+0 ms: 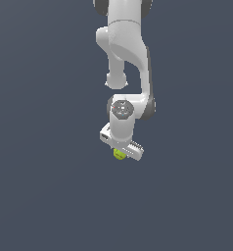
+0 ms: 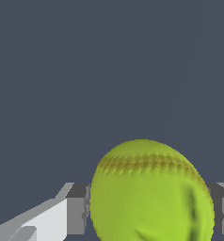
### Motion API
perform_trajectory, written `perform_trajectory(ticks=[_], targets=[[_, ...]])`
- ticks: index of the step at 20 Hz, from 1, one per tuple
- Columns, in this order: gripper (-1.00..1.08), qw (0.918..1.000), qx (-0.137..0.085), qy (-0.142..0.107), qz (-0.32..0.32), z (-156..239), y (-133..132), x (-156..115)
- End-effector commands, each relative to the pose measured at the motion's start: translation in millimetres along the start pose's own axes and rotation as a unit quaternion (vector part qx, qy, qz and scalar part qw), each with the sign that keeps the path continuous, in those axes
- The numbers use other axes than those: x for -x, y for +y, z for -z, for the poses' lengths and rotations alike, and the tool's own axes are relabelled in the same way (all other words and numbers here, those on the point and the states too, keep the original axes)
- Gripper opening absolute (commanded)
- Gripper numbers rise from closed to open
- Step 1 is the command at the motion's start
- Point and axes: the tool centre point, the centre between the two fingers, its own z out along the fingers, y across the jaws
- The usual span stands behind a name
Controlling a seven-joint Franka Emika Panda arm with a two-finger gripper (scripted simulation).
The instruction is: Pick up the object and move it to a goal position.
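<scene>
Only the wrist view shows the small yellow-green ball (image 2: 149, 193) with its reddish-brown stitching, clamped between the gripper (image 2: 149, 209) fingers (image 2: 76, 212); outside, it peeks beneath the white arm (image 1: 126, 49), apparently above dark grey ground (image 1: 40, 196).

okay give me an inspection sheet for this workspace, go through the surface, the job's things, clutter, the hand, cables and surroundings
Surface: plain dark grey-blue ground, no markings seen.
Job's things: yellow-green ball with a reddish-brown stitched seam, sitting between the fingers; no goal marker seen.
Clutter: nothing seen.
Hand: hand points down under the white arm; grey fingers sit against both sides of the ball, apparently shut on it.
Cables: nothing seen.
Surroundings: uniform dark background, nothing else seen.
</scene>
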Motion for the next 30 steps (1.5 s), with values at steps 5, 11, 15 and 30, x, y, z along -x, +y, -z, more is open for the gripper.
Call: perform_trajectory(ticks=[5, 11, 15, 30], targets=[[-1.00, 1.0000, -0.001, 0.001, 0.000, 32.6, 13.1, -5.4], [-1.00, 1.0000, -0.001, 0.001, 0.000, 85.0, 35.8, -13.2], [-1.00, 1.0000, -0.001, 0.001, -0.001, 129.5, 55.1, -20.0], [-1.00, 1.0000, -0.001, 0.001, -0.001, 298.9, 126.1, -47.8]])
